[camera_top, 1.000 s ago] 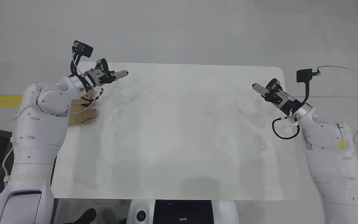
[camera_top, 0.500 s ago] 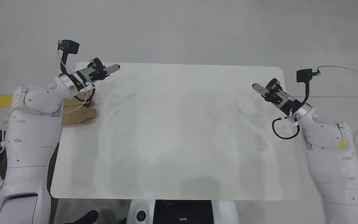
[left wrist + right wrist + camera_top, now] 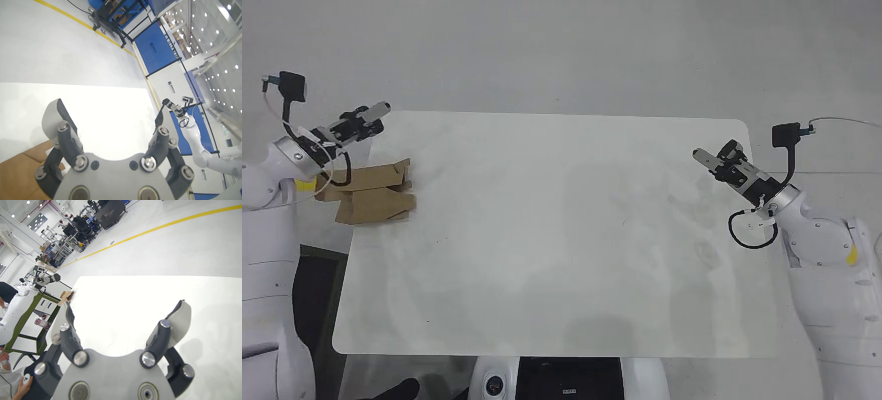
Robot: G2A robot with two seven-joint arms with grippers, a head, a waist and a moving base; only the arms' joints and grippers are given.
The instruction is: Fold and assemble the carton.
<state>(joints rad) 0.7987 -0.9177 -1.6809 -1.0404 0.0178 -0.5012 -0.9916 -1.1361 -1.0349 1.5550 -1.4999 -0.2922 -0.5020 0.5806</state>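
Carton [image 3: 367, 192] lies flat at left edge of table [image 3: 562, 250], part hanging off; maybe two stacked pieces, hard to tell. Long side runs across table. Left claw [image 3: 375, 109] well above it, on far side, spread wide, holding nothing. Right claw [image 3: 707, 156] spread too, empty, well apart. Left arm nearer.

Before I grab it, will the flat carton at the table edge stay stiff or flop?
Probably light: the carton lies flat. Flaps likely hinge at creases. Overhanging the table edge, a push may tip it off.
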